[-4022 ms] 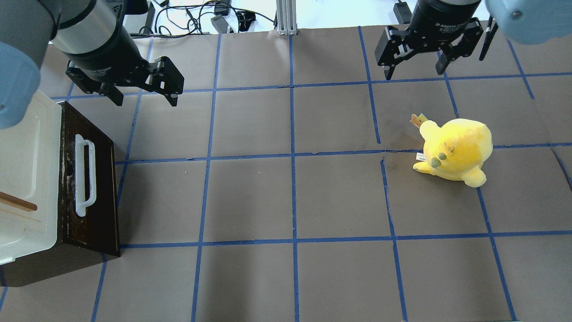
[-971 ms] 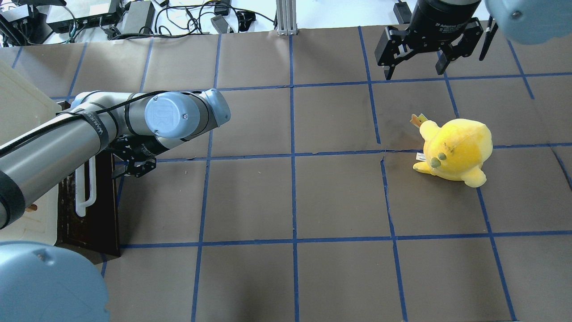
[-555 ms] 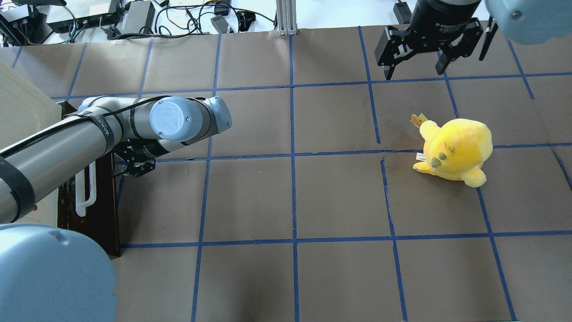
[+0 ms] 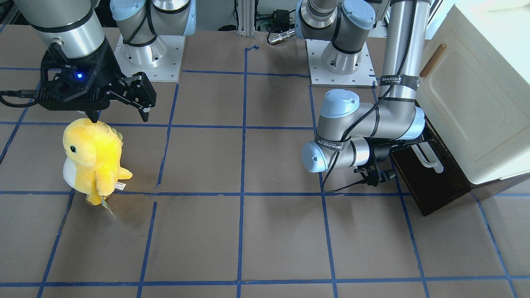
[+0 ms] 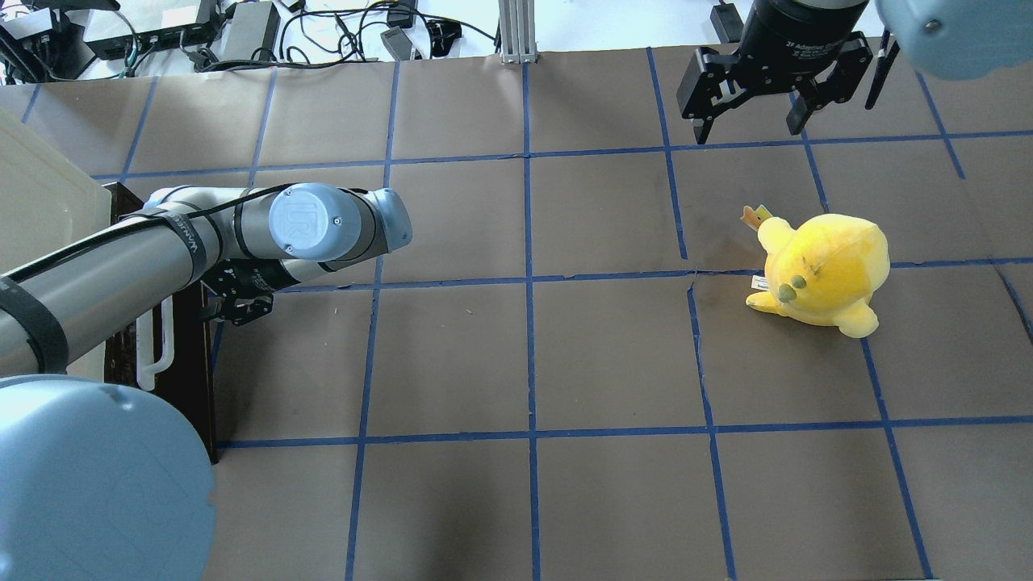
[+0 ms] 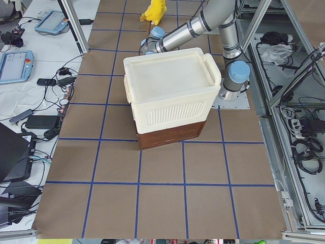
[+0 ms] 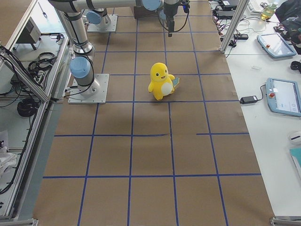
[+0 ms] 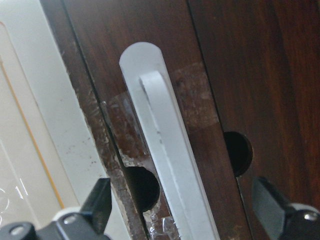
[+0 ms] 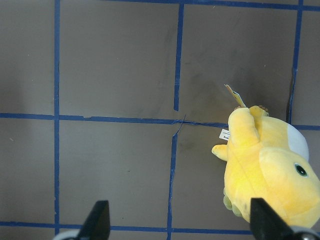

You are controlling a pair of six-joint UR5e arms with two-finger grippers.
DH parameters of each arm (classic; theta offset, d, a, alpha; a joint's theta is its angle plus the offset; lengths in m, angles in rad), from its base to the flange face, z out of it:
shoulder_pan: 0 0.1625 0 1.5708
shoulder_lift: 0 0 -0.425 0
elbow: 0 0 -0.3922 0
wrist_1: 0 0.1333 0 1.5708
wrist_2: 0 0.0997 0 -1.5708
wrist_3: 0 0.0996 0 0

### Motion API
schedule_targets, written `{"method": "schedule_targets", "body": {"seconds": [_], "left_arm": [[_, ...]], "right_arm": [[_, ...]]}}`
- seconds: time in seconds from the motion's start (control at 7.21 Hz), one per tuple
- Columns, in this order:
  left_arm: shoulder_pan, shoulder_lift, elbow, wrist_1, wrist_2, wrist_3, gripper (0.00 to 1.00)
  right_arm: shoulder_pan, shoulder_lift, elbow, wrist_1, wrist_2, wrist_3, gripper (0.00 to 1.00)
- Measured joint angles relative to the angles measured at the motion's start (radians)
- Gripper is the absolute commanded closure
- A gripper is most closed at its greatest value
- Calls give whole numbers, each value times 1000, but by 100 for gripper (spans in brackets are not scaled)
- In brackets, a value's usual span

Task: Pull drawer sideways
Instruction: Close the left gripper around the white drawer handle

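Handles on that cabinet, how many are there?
2: a white loop handle on the dark drawer front and a small brown wooden handle on the cream door above. Others may be hidden.

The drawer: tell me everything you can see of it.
The drawer sits under a cream cabinet at the robot's left. Its front is dark brown wood, scuffed along one edge, with two round holes. A white loop bar handle runs along it. No inside shows, so it looks shut. The open left end effector is in front of the handle, fingers not yet around it.
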Motion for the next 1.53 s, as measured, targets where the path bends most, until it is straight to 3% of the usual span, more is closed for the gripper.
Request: {"method": "schedule_targets", "body": {"seconds": [0.55,0.83,1.11,1.39,1.53], "left_arm": [[6,7,8,-15,49,0,0],[6,-2,12,-9,57,-5,23],[6,-5,11,-8,56,-7,26],[6,-4,11,-8,55,-8,43],[6,-5,12,-8,54,-8,43]], "right_arm": [[0,0,0,0,0,0,0],[0,0,0,0,0,0,0],[0,0,0,0,0,0,0],[0,0,0,0,0,0,0],[0,0,0,0,0,0,0]]}}
